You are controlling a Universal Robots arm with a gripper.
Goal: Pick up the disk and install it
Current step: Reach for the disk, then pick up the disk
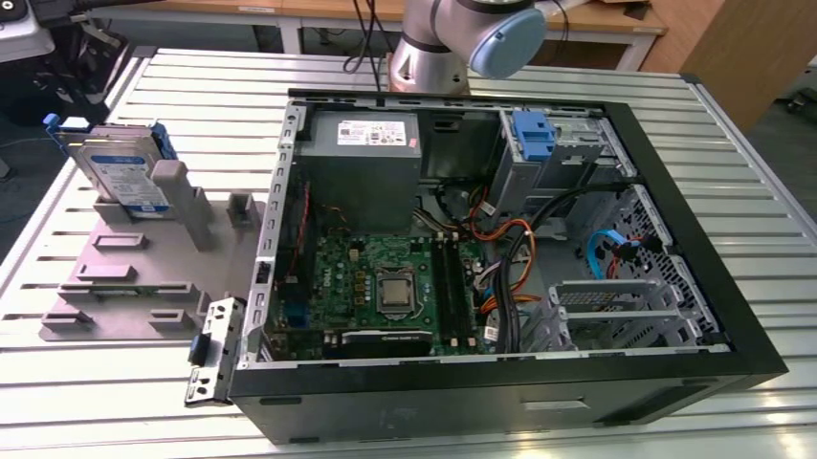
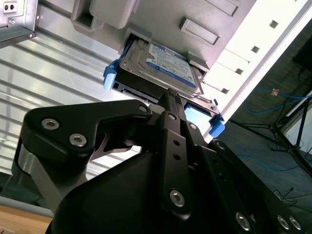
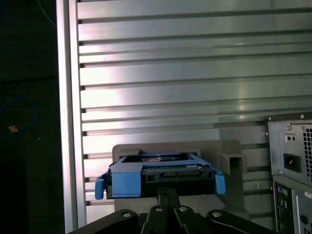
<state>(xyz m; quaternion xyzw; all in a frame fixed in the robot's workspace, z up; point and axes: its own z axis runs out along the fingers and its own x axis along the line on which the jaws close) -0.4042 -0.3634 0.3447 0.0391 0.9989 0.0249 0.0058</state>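
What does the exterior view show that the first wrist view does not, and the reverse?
Exterior view: the computer lying open, with its circuit board and cables, and the arm. First wrist view: the gripper, and the computer's back panel with a power socket. Both: the disk propped in its grey holder on the slatted table.

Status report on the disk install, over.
Hand shut, empty, short of the disk. Disk on edge in the grey holder beside the open computer case, not picked up. Path between hand and disk clear.
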